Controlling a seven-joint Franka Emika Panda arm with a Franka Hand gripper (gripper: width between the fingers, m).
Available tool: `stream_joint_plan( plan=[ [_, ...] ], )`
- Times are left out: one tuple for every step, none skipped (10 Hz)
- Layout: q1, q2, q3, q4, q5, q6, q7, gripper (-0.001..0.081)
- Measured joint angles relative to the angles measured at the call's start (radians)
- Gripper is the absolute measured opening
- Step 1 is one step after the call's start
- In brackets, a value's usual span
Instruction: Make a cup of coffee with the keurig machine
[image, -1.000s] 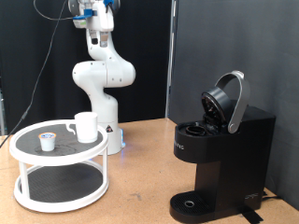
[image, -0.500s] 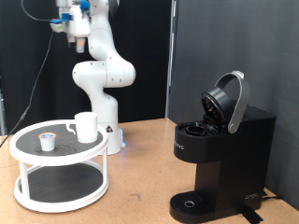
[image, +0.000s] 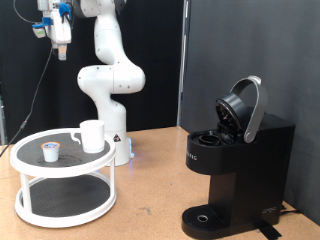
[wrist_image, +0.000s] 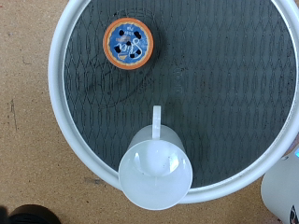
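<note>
The keurig machine (image: 236, 160) stands on the wooden surface (image: 150, 190) with its rounded lid tipped up and back, the brew chamber beneath it exposed, and nothing on its round drip base. Well apart from the machine, toward the exterior view's left, sits a two-tier round white stand (image: 62, 175) with a dark mesh top; a broad strip of bare wood lies between the two.

High above that stand, far from the keurig machine and near the exterior view's top left corner, hangs the tool (image: 60, 38) on the white arm (image: 108, 75). It has swung leftward across the last second, from above the arm's base to a spot over the stand. Its fingers are spread wide, though they do not appear in the wrist view.

The cup (image: 91, 135) is on the stand's top tier, on the side nearer the keurig machine and close to the rim; in the wrist view its open mouth (wrist_image: 156, 174) overlaps the white rim and its handle points inward. The small pod (image: 50, 151), orange-rimmed with a blue top (wrist_image: 128, 43), lies on the same tier, farther from the machine. Neither has shifted.
</note>
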Motion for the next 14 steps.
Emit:
stream_joint_plan(
  plan=[
    [0.0, 0.0, -0.003, -0.001, 0.002, -0.001, -0.018, 0.0735],
    [0.0, 0.0, -0.011, -0.008, 0.002, 0.003, -0.036, 0.0735],
    [0.0, 0.001, -0.022, -0.026, -0.003, 0.025, -0.04, 0.0735],
    [0.0, 0.005, -0.033, -0.056, -0.019, 0.068, -0.04, 0.0735],
    [-0.001, 0.011, -0.043, -0.095, -0.043, 0.136, -0.036, 0.0735],
    [-0.005, 0.021, -0.052, -0.136, -0.064, 0.212, -0.029, 0.0735],
    [-0.011, 0.034, -0.058, -0.171, -0.081, 0.276, -0.022, 0.0735],
    [-0.016, 0.051, -0.067, -0.202, -0.097, 0.336, -0.017, 0.0735],
    [-0.02, 0.071, -0.075, -0.226, -0.109, 0.383, -0.016, 0.0735],
    [-0.023, 0.093, -0.084, -0.248, -0.12, 0.43, -0.016, 0.0735],
    [-0.023, 0.119, -0.095, -0.268, -0.125, 0.474, -0.016, 0.0735],
    [-0.024, 0.143, -0.105, -0.285, -0.128, 0.513, -0.016, 0.0735],
    [-0.024, 0.167, -0.111, -0.301, -0.129, 0.55, -0.016, 0.0735],
    [-0.026, 0.187, -0.116, -0.316, -0.129, 0.587, -0.016, 0.0735]
  ],
)
